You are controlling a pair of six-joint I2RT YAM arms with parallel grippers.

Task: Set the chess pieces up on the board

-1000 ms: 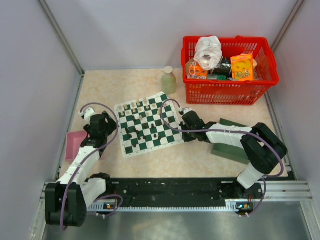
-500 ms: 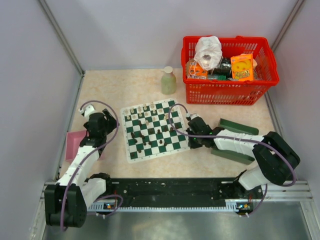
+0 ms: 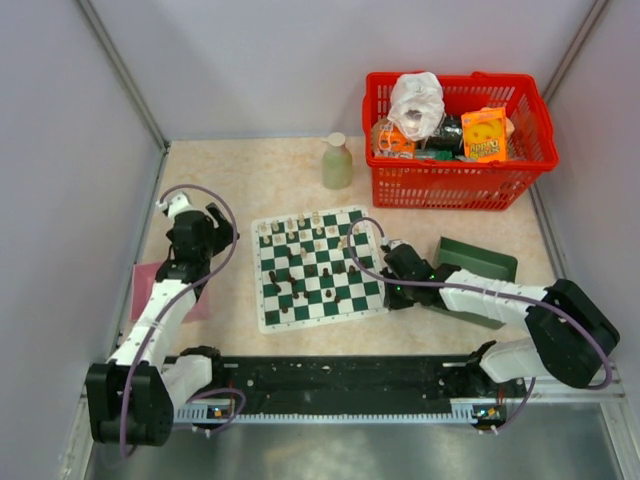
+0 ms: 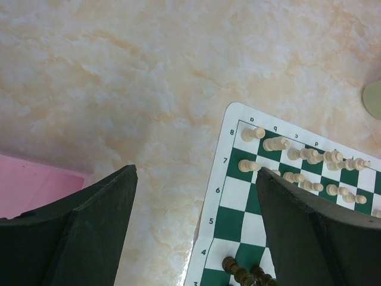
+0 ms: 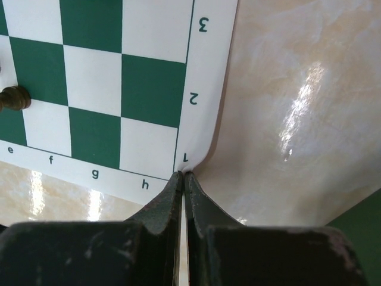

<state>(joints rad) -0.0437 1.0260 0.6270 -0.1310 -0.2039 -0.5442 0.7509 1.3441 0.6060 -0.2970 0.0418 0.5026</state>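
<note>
Chess pieces [image 3: 312, 248] ride along with the board [image 3: 325, 314], which you have dragged toward the right arm's side and turned over the last second. Its edges now sit closer to square with the tabletop [image 3: 230, 180], though still a little skewed. Your right tool [image 5: 183, 176] is clenched on the mat's h1 corner, with the thin white border pinched between its closed tips. The rest of the board spreads ahead of that tool and to its left. Your left tool [image 4: 195, 173] is released, jaws wide with nothing between them, and has drawn back. The board's a8 corner lies ahead of it and to its right.

I judge this to be straightening the mat rather than placing. The pale pieces [image 4: 309, 156] crowd the ranks marked 7 and 8, farthest from the right tool, while the dark pieces [image 4: 238, 273] stand scattered mid-board, not yet in rows.

The board is square, so it has no long axis. Its numbered edge runs straight away from the right tool, and its lettered edge runs off to that tool's left.
</note>
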